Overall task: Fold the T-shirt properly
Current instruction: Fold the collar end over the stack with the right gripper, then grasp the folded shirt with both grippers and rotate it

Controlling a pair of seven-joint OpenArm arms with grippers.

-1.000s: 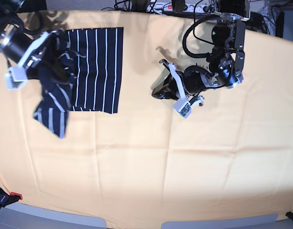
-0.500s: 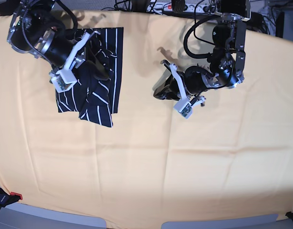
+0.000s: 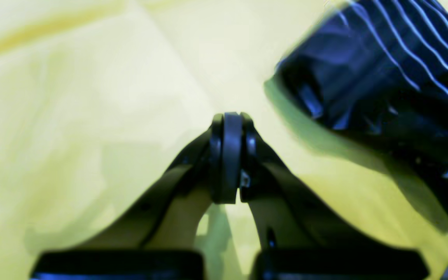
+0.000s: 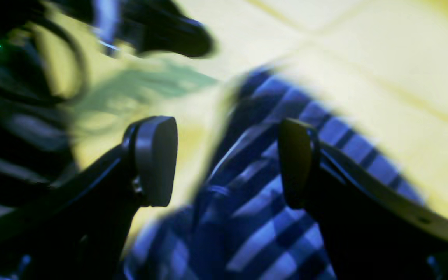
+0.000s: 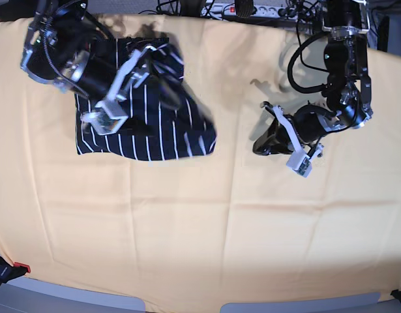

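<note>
The dark navy T-shirt (image 5: 148, 127) with thin white stripes lies rumpled at the table's back left, a loose fold spreading toward its right corner. My right gripper (image 5: 162, 81) hovers high over the shirt's upper part. In the right wrist view this gripper (image 4: 226, 163) is open, and the striped T-shirt (image 4: 266, 202) lies under the gap with nothing pinched. My left gripper (image 5: 257, 147) is well above bare cloth right of the shirt. Up close the left gripper (image 3: 227, 128) is shut and empty, with the T-shirt (image 3: 364, 58) beyond it at the upper right.
A yellow-orange cloth (image 5: 252, 228) covers the whole table. A power strip and cables (image 5: 252, 9) run along the back edge. A red clamp (image 5: 21, 267) sits at the front left corner.
My right gripper swung from the far left across the shirt to the right, carrying a fold over, then opened and let go. The left arm shifted right and slightly forward.
</note>
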